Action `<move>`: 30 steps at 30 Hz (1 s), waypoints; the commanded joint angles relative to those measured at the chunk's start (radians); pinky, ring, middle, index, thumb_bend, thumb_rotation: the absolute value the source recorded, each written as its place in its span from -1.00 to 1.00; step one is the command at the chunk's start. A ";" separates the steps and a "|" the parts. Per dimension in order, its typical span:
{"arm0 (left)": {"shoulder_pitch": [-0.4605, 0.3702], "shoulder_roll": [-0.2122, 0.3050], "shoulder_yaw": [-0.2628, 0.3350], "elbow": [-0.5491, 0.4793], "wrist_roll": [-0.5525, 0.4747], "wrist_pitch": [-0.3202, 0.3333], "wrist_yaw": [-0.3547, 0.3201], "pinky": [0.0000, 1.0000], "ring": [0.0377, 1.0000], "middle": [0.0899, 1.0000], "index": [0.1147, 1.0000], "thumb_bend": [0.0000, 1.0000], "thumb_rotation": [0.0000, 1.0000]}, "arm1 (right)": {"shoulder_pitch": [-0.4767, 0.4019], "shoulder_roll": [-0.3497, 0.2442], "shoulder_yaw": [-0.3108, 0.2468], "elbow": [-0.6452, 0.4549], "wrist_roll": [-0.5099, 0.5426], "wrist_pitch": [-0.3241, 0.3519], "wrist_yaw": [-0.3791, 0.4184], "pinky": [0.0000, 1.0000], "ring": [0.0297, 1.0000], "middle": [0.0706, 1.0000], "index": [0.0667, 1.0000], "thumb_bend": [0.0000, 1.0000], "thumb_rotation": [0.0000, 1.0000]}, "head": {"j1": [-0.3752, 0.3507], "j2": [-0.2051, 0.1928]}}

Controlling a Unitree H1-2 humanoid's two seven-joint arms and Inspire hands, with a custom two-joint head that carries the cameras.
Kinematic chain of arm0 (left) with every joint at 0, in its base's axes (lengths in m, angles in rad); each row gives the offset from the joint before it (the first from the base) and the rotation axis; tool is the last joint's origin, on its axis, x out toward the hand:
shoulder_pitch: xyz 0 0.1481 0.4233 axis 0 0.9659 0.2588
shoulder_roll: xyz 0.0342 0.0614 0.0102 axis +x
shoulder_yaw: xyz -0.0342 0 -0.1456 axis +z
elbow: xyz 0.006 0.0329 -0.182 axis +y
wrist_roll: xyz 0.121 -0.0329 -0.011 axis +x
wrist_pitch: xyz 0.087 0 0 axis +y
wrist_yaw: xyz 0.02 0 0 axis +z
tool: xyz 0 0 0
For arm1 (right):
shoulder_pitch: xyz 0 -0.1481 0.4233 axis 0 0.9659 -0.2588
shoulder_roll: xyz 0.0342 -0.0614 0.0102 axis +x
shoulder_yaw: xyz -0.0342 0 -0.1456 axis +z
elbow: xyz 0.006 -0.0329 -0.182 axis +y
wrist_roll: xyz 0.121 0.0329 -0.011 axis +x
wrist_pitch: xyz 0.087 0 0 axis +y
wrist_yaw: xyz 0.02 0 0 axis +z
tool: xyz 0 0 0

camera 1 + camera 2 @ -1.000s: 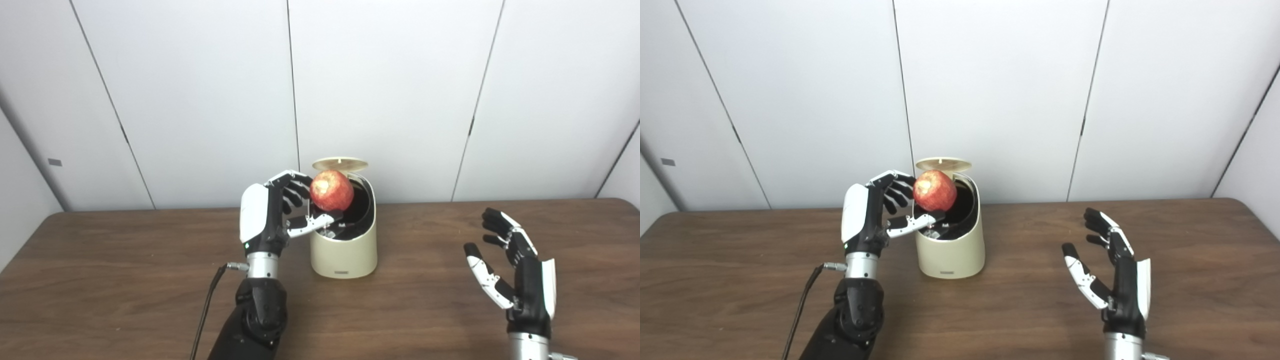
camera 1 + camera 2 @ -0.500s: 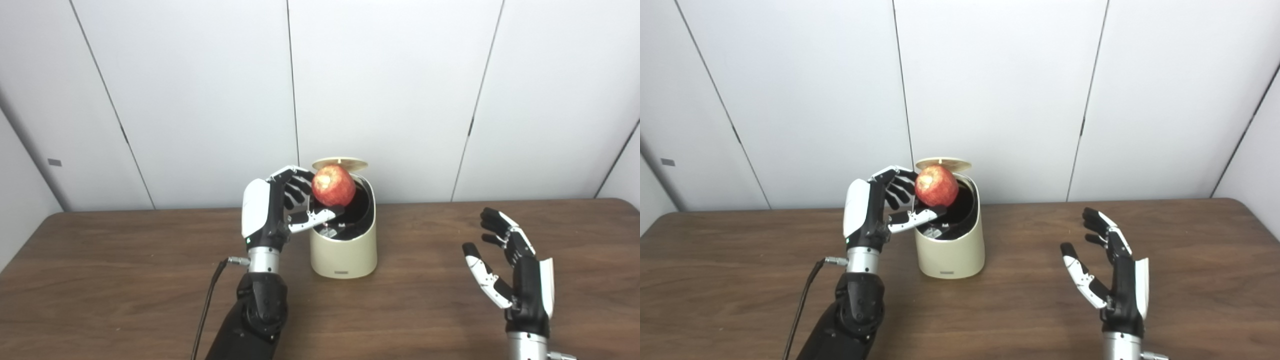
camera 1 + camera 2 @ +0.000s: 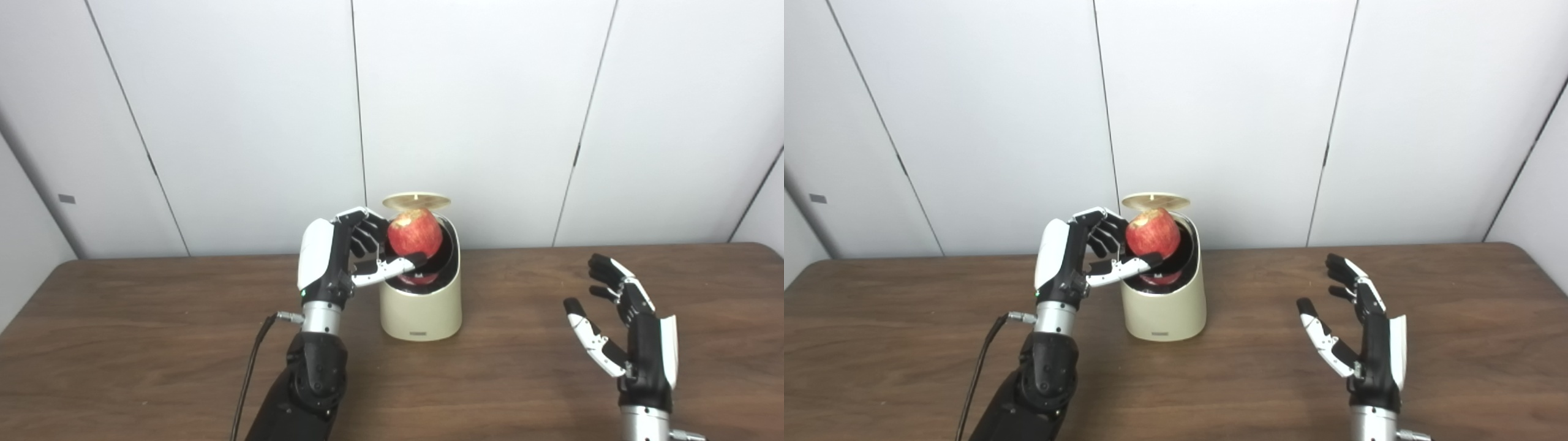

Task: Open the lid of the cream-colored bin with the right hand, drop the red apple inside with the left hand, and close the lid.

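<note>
At the 9 o'clock side of the bin, the left hand [image 3: 343, 257] is held upright, its fingers curled round the red apple [image 3: 414, 233] from the left and its thumb laid beneath it. The apple is thus carried just over the dark mouth of the cream-colored bin [image 3: 420, 303], at the mouth's centre, with the lid [image 3: 416, 200] standing open at the bin's 12 o'clock edge.

The release is judged to be the step in hand. It is best done with the apple kept centred over the mouth and lowered a little before the fingers are parted, so that the rim at 9 o'clock is not struck and the fruit is not bounced out. The thumb should be drawn clear toward 9 o'clock, away from the opening, since the lid has yet to be closed.

Above the table [image 3: 153, 343], at about 3 o'clock of the bin and well apart from it, the right hand [image 3: 631, 334] is held palm inward with fingers spread, grasping nothing; it is well placed to be brought up to the lid afterwards.

A reddish patch is seen low inside the bin; whether it is a reflection of the apple or something else cannot be told. The lid's hinge is hidden behind the apple, and both forearms are cut off at the bottom edge.
</note>
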 commanded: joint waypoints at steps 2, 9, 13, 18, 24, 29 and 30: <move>-0.030 0.002 0.000 -0.031 0.004 -0.009 0.005 -0.30 -0.23 -0.16 -0.14 1.00 -0.17 | 0.015 0.005 0.010 0.080 -0.026 -0.049 -0.006 0.36 0.52 0.52 0.52 -0.55 -0.27 | -0.002 0.000; -0.034 0.006 0.000 -0.027 0.015 0.000 0.008 -0.29 -0.21 -0.13 -0.11 1.00 -0.17 | 0.017 0.003 0.011 0.080 -0.031 -0.044 -0.007 0.37 0.52 0.52 0.53 -0.54 -0.24 | -0.002 -0.001; -0.037 0.006 0.001 -0.019 0.018 -0.005 0.017 -0.29 -0.21 -0.11 -0.10 1.00 -0.22 | 0.019 0.005 0.013 0.071 -0.033 -0.039 -0.007 0.36 0.51 0.52 0.52 -0.55 -0.23 | -0.003 -0.001; -0.039 0.005 0.001 -0.017 0.025 -0.003 0.023 -0.28 -0.20 -0.10 -0.08 1.00 -0.24 | 0.020 0.006 0.012 0.070 -0.035 -0.038 -0.011 0.35 0.51 0.51 0.51 -0.55 -0.29 | -0.001 -0.001; -0.033 -0.002 0.014 -0.028 -0.026 -0.026 0.002 -0.29 -0.20 -0.11 -0.10 1.00 -0.33 | 0.017 0.002 0.014 0.076 -0.040 -0.041 -0.011 0.37 0.52 0.52 0.52 -0.55 -0.23 | -0.004 -0.005; 0.016 -0.060 0.092 -0.143 -0.282 -0.019 -0.100 -0.40 -0.24 -0.18 -0.09 0.11 -0.95 | 0.005 0.005 0.010 0.095 -0.025 -0.060 -0.024 0.35 0.51 0.50 0.50 -0.54 -0.31 | 0.000 -0.008; 0.033 -0.065 0.105 -0.178 -0.342 -0.011 -0.132 -0.40 -0.24 -0.16 -0.08 0.04 -0.98 | 0.001 0.001 0.011 0.104 -0.028 -0.062 -0.031 0.36 0.51 0.51 0.50 -0.55 -0.32 | 0.004 -0.013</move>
